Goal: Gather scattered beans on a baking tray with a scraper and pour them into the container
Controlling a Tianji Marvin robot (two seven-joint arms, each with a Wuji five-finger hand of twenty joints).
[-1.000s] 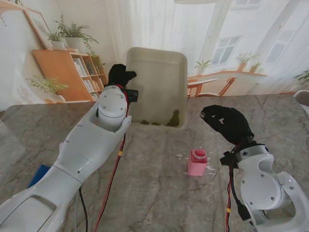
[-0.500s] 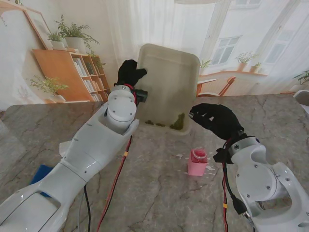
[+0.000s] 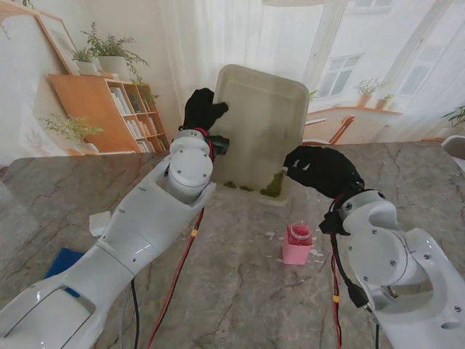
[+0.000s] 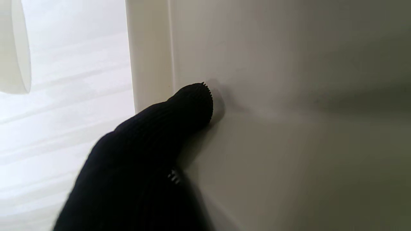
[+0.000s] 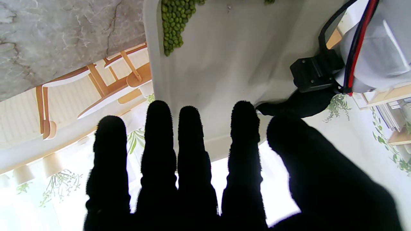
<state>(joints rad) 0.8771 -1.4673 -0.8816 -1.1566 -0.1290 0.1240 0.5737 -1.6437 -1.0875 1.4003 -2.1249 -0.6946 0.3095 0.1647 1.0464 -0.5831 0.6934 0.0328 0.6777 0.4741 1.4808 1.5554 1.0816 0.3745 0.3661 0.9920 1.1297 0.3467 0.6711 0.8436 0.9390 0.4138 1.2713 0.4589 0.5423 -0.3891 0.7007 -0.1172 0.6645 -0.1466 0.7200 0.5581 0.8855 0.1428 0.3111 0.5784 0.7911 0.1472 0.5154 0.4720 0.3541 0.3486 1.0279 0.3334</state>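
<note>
Tray shifted right, tipped steeper; left hand grips its left rim. Right hand open, empty, beside beans at low right corner; cup nearer me.

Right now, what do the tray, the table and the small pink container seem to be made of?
The tray looks like matte cream plastic, faintly translucent against the window light, with rounded moulded corners. The table looks like polished grey marble or a marble-print laminate, judging by its veining; which of the two cannot be told. The pink container looks like smooth plastic, though it is small in view.
</note>
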